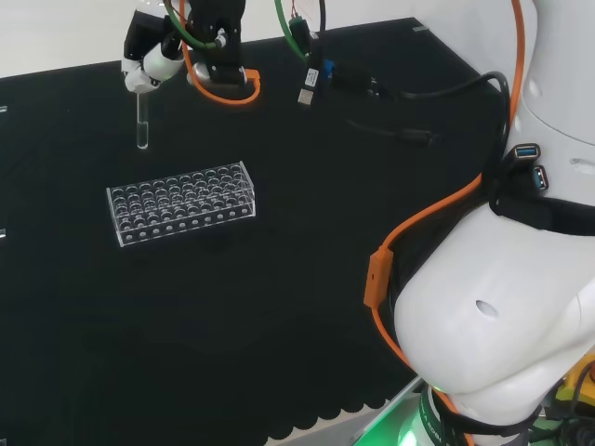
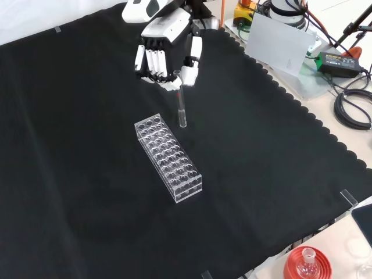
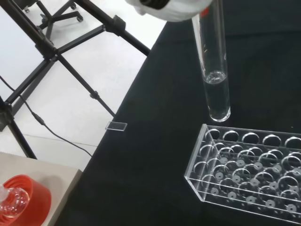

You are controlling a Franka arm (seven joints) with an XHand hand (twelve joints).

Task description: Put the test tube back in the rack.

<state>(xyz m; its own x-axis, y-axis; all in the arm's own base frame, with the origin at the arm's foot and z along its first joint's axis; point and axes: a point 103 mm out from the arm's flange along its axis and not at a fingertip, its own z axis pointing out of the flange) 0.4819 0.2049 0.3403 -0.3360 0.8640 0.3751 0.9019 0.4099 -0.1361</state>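
Test tube held upright in the air near one end of the rack, not yet seated.

The hand [image 2: 165,49] had its fingers and thumb pinched round the top of the test tube [image 2: 182,107], which hung straight down below the fingertips [image 2: 152,72] with its rounded bottom above the black cloth [image 2: 70,174], just beyond the end of the clear rack [image 2: 168,158] and not over any hole. The wrist view showed clear liquid in the tube's lower part. It looked light, stiff, smooth and breakable, probably thin glass, so it would likely slip or crack if knocked against the rack's rim. The grasp near the mouth seemed the sensible place, leaving the long lower part free to enter a hole.
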